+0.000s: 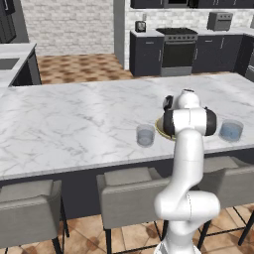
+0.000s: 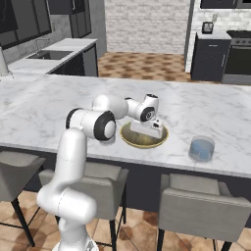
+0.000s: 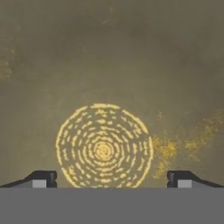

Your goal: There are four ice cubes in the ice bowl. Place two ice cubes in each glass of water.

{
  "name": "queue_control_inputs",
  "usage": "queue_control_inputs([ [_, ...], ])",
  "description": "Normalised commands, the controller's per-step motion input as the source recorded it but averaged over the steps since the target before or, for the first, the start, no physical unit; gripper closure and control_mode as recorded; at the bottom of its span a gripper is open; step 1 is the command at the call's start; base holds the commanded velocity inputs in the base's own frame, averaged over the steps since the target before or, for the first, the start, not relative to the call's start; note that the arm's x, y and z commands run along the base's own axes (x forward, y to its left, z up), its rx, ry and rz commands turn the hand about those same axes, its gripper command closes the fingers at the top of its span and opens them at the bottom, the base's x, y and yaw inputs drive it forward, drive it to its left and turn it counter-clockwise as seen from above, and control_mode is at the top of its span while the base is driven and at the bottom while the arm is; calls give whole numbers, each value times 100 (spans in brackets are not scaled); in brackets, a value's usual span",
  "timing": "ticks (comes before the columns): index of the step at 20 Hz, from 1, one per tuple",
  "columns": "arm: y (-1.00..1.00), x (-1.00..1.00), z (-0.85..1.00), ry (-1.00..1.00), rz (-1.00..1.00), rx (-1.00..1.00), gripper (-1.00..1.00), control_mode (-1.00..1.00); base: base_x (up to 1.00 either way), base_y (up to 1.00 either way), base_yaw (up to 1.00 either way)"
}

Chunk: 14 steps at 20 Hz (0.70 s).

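No brand, label or readable writing appears on any thing in these pictures.

Nearest, in the hand view, the gripper point(image 3: 111, 179) has its two dark fingertips point(image 3: 43, 178) set far apart at the bottom corners, spread wide, with nothing between them. Just beyond them is the olive inside of the ice bowl point(image 3: 109, 65), with a yellow pattern of rings point(image 3: 104, 149) on its floor and some yellow stains to the right. I cannot find any ice cube in this close view.

In the right base view, grey stools point(image 2: 201, 206) stand in front of the marble counter point(image 2: 39, 108). The white arm point(image 2: 78, 147) bends over the counter edge, and the hand point(image 2: 147, 128) reaches down into the tan bowl point(image 2: 128, 142), which sits near the front edge. One glass of water point(image 2: 202, 149) stands to the right of the bowl, apart from it. The ice cubes are hidden by the hand or too small to tell.

The left base view gives what the other view does not: a second glass point(image 1: 146, 135) just to the left of the bowl point(image 1: 159, 128), whose rim shows beside the arm point(image 1: 188, 149). The other glass point(image 1: 231, 130) is on the right.

Far behind are a sink point(image 2: 49, 55), dark cabinets point(image 1: 146, 52), a stove point(image 1: 177, 47) and a brick wall point(image 1: 69, 25).
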Motion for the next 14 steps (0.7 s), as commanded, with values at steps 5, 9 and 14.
queue_control_inputs([
  [5,0,5,-23,0,0,0,-100,-100,0,0,0],
  [9,0,9,-15,0,0,0,-100,-100,0,0,0],
  [14,0,1,-7,0,0,0,-100,-100,0,0,0],
])
